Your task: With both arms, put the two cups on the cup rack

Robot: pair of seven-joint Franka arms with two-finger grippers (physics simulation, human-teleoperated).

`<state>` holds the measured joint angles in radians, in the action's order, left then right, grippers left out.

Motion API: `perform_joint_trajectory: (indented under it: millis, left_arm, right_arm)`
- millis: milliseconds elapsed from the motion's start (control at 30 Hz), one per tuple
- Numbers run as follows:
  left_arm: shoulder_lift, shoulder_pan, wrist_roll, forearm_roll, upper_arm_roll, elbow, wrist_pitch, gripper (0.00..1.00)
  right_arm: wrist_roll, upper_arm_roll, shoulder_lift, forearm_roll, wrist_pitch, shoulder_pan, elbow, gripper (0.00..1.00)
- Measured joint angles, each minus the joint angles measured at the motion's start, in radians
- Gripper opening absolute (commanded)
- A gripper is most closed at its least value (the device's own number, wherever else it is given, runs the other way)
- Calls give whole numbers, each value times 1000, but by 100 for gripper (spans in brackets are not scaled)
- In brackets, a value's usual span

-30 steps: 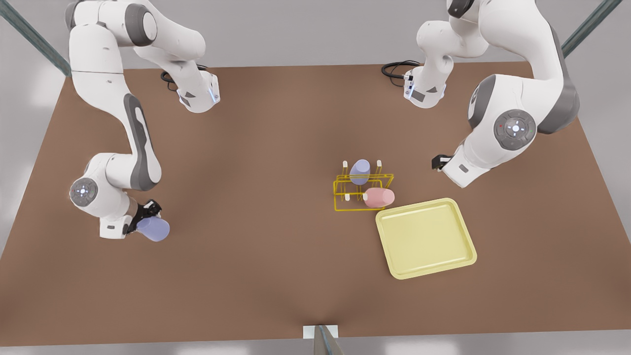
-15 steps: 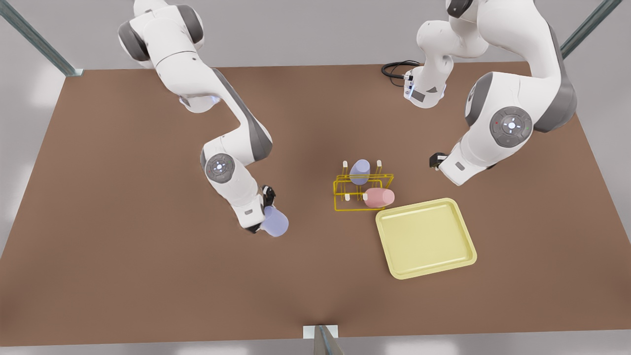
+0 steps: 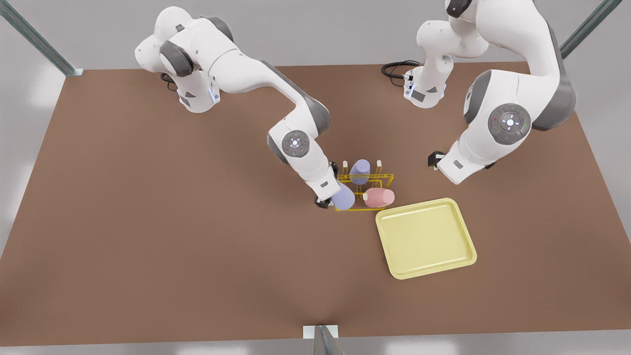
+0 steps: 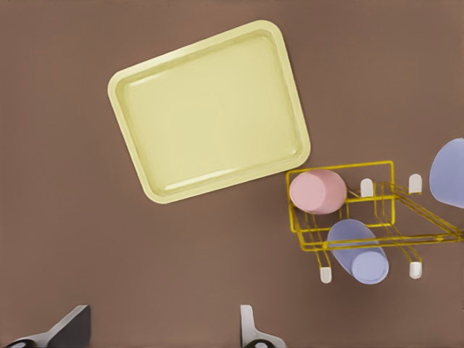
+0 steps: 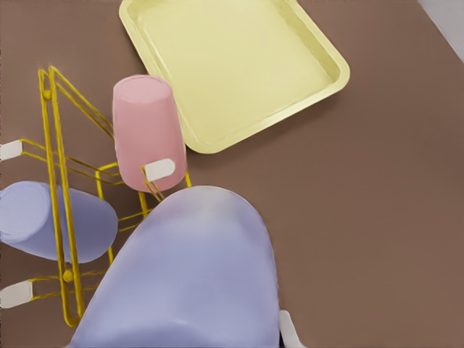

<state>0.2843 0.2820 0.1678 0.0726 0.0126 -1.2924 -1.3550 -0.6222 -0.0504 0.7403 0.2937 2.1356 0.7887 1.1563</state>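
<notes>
A lavender-blue cup [image 3: 343, 197] is held clamped in the right gripper [image 3: 329, 199] at the yellow cup rack [image 3: 345, 190], where a pink cup [image 3: 378, 197] and a second lavender cup [image 3: 360, 171] are hung, while the left gripper [image 4: 163, 330] is kept spread wide, waiting above the table [image 3: 197, 246].

We see a plain brown desk [image 3: 148, 222]. The tray [image 3: 425, 238] is pale yellow, and the cup rack [image 3: 362, 190] is brighter yellow wire with white-tipped pegs. One cup on the rack [image 3: 378, 197] is pink, another [image 3: 360, 171] lavender-blue. A third cup [image 3: 342, 196], also lavender-blue, sits at the right end effector [image 3: 329, 198], which is black on a white-and-grey arm.
</notes>
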Motion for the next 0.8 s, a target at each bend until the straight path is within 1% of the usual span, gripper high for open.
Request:
perform_joint_trajectory:
  millis: [267,433,633,667,700,800]
  left_arm:
    - [5,0,-1,0,-2,0,-2,100]
    - [5,0,-2,2,-2,0,-3,100]
    - [5,0,-2,2,-2,0,-3,100]
    - [5,0,-2,2,-2,0,-3,100]
    - [5,0,-2,2,-2,0,-3,100]
    - [6,0,-3,2,-2,0,-3,100]
  right_arm:
    - [18,0,3,19,-4,38,16,76]
    - [26,-2,0,19,-9,38,58,76]
    - [34,-2,6,22,-4,54,60,76]
    - [35,-2,6,22,-3,55,61,80]
    - [38,-2,8,19,-1,55,61,100]
    - [46,-1,10,14,1,56,61,100]
